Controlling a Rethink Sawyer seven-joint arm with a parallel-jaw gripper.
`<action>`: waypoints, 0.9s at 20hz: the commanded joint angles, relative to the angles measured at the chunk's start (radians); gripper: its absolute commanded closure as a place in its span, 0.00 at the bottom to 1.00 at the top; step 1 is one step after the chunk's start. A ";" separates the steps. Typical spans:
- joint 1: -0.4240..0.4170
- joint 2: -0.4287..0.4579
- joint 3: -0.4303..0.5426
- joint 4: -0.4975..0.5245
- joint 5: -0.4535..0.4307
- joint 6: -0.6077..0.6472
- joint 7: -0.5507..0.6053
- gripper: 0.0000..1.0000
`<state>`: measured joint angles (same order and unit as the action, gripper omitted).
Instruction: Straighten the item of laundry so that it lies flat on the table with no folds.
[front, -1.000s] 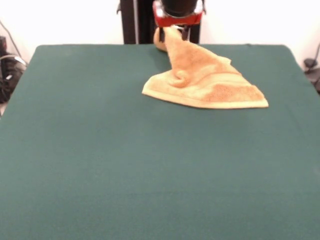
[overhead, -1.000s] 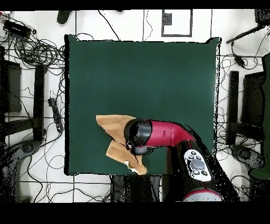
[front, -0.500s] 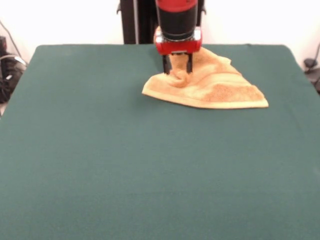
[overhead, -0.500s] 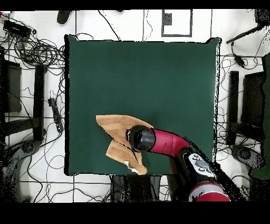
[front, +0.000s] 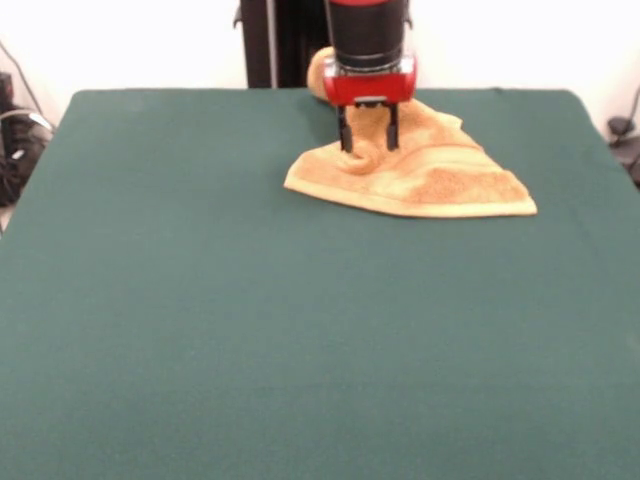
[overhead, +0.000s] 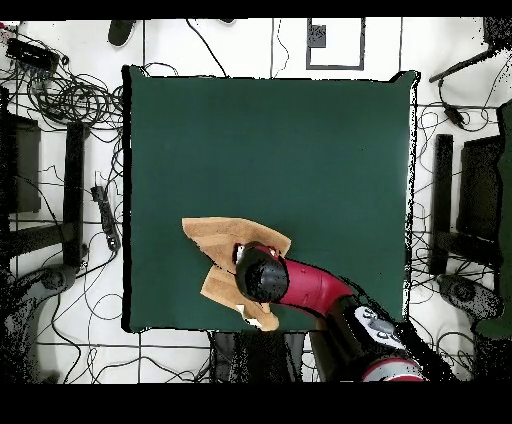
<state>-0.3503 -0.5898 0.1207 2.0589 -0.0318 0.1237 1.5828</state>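
Observation:
The orange-tan towel (front: 440, 180) lies crumpled in a rough triangle at the far middle of the green table (front: 250, 330), with folds and a curl near its left part. My gripper (front: 369, 148) comes straight down onto the towel's far left part. Its dark fingers (front: 345, 135) stand on either side of a bunched fold and are wide open, low at the cloth. In the overhead view the arm's red and black head (overhead: 260, 272) covers the gripper and part of the towel (overhead: 212, 238). A small white label tag shows on the towel's part nearest the robot.
The towel lies close to the table's edge on the robot's side (overhead: 200, 328). A tan lump (front: 320, 65) shows at that edge behind the gripper. The black pedestal (front: 270, 45) stands just beyond. Cables and stands (overhead: 70, 100) surround the table on the floor.
The gripper came down toward the towel. It then shifted a little to the right in the front view. The towel's front edge stayed put.

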 joint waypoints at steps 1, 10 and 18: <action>0.081 0.096 0.027 -0.057 0.084 -0.107 0.267 0.00; 0.154 0.345 -0.073 -0.337 0.089 -0.160 0.177 0.00; 0.138 0.351 -0.068 -0.383 0.058 -0.292 0.192 0.00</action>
<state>-0.2199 -0.4504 0.0301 1.9289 -0.0162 0.0598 1.5830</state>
